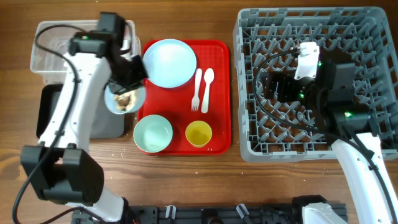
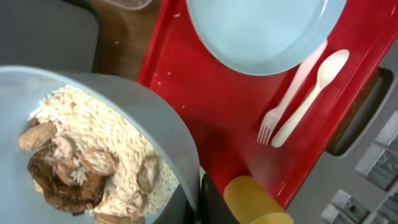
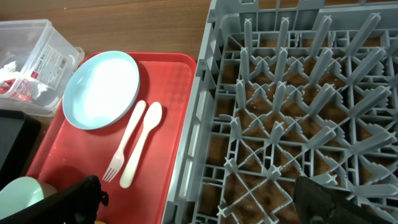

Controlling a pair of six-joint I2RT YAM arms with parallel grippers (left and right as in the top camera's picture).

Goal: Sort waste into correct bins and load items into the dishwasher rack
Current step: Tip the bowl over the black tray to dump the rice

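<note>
My left gripper point(image 1: 129, 86) is shut on the rim of the small pale blue bowl point(image 1: 124, 99) and holds it between the black tray point(image 1: 45, 112) and the red tray. In the left wrist view the bowl point(image 2: 155, 118) holds brownish food scraps with pale crumbs point(image 2: 93, 155), and the jaws point(image 2: 200, 198) pinch its rim. My right gripper point(image 1: 273, 87) is open and empty over the grey dishwasher rack point(image 1: 367, 37); its fingers point(image 3: 205, 205) are spread wide. The clear tub point(image 3: 43, 46) holds the red wrapper point(image 3: 12, 87) and white tissue.
The red serving tray point(image 1: 221, 93) carries the pale blue plate point(image 1: 169, 62), white fork point(image 1: 197, 90), spoon point(image 1: 207, 90), mint-green bowl point(image 1: 153, 133) and yellow cup point(image 1: 199, 133). The clear tub point(image 1: 50, 50) stands at the back left.
</note>
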